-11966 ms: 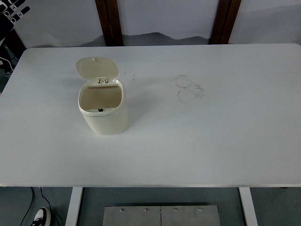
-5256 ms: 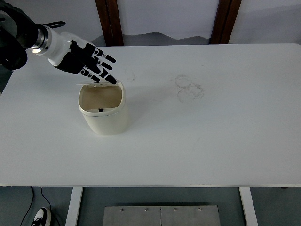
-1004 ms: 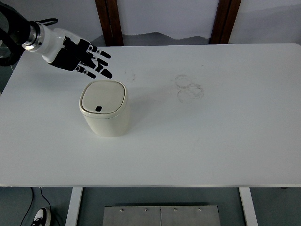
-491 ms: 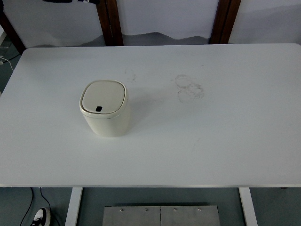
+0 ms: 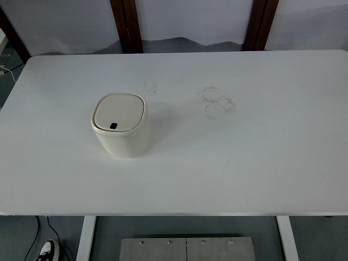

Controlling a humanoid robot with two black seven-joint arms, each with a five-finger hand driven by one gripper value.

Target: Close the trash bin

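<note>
Cream bin (image 5: 120, 132) standing upright on left half of white table (image 5: 261, 163), lid (image 5: 119, 112) lying flat and shut (small dark button near its front edge). No hand or fingers showing, so cannot tell their state, nor place bin relative to them. Faint ring marks (image 5: 218, 101) sitting right of bin, well apart.

Premises resemble a lab or test room: bare white rectangular counter (image 5: 261, 163) on white metal legs (image 5: 86, 237), plain pale wall, dark wooden posts (image 5: 126, 24), loose black floor cable (image 5: 37, 231).
</note>
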